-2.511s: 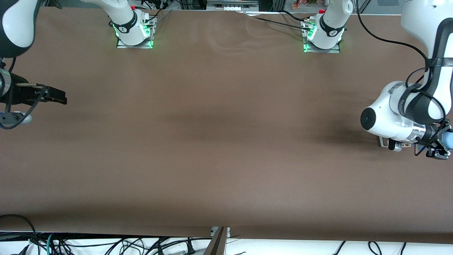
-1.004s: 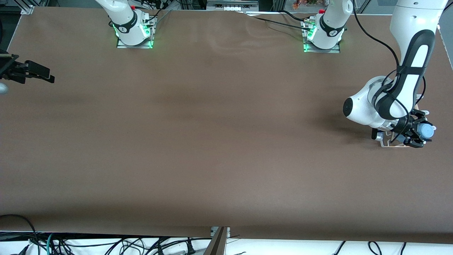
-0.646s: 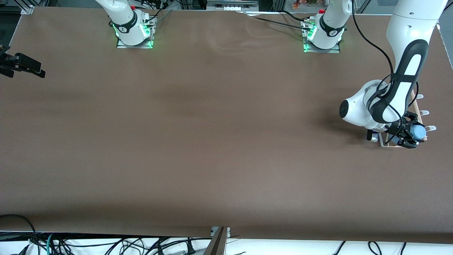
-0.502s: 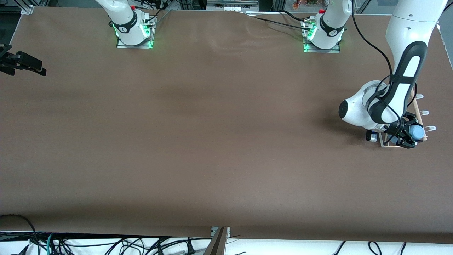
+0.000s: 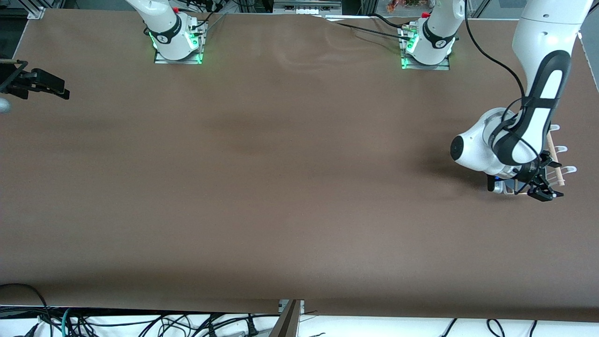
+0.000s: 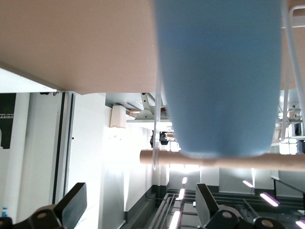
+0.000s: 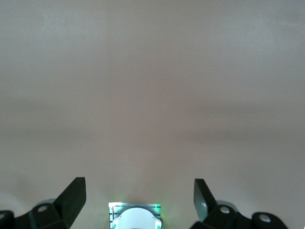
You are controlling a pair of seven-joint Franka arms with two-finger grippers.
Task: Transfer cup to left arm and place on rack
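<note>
We see the left arm (image 5: 538,93) reaching down from the upper corner of the front view, its elbow high and its wrist bent low over the rack (image 5: 557,161), which sits on the worktop (image 5: 290,187) at the left arm's end. The left claw (image 5: 543,187) hangs over the rack's nearer end with its fingers (image 6: 71,205) spread apart, gripping nothing. In the left wrist view the light blue cup (image 6: 219,76) fills the frame just ahead of the spread fingers, free of them, set among the rack's wires with the pale wooden rod (image 6: 157,156) across its end. In the front view the cup is hidden under the wrist. The right claw (image 5: 42,86) waits at the right arm's end of the worktop, its fingers (image 7: 71,195) also spread wide and empty.
</note>
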